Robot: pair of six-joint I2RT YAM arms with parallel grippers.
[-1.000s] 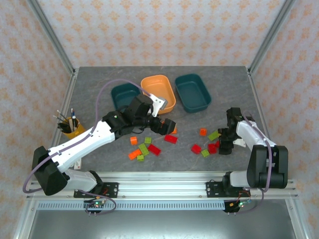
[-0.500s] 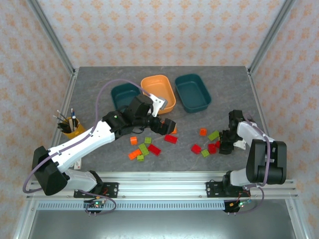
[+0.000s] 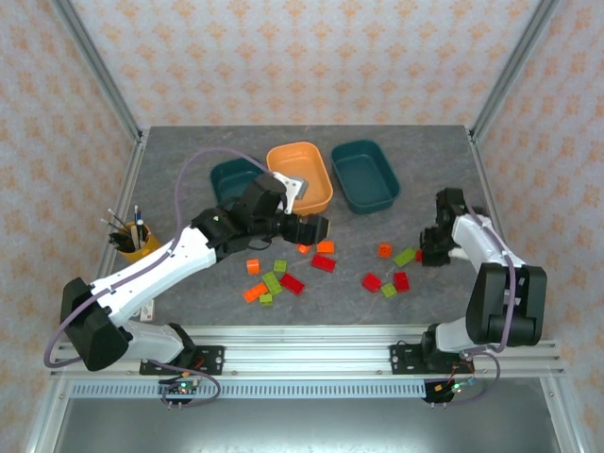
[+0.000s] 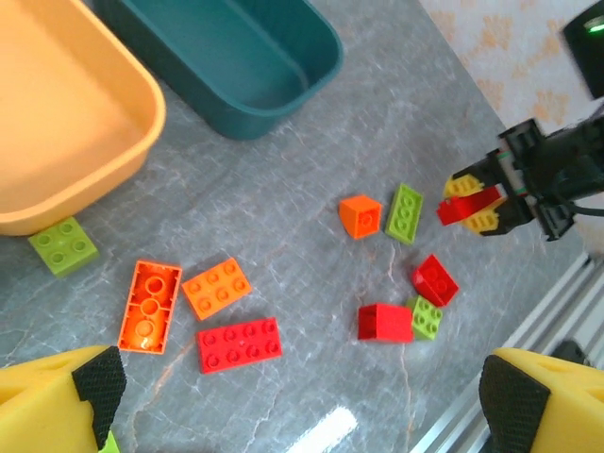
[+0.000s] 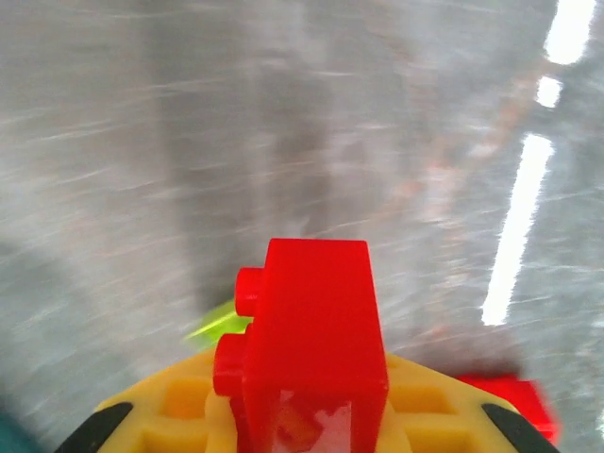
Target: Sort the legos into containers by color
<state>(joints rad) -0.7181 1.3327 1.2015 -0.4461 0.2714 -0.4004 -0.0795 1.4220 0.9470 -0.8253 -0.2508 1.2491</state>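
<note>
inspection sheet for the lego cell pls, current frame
Surface: grey stone-look table, no spills seen.
Job's things: red, orange and lime legos loose between the arms. The orange tray, left teal tray and right teal tray sit at the back; the insides that show look empty.
Clutter: yellow pen cup at the table's left edge.
Claws: left claw open above the bricks. Right claw shut on a red lego.
Cables: purple cable arcs over the left arm, and another runs down the right arm. No snag seen.
Surroundings: patterned walls, aluminium frame.
</note>
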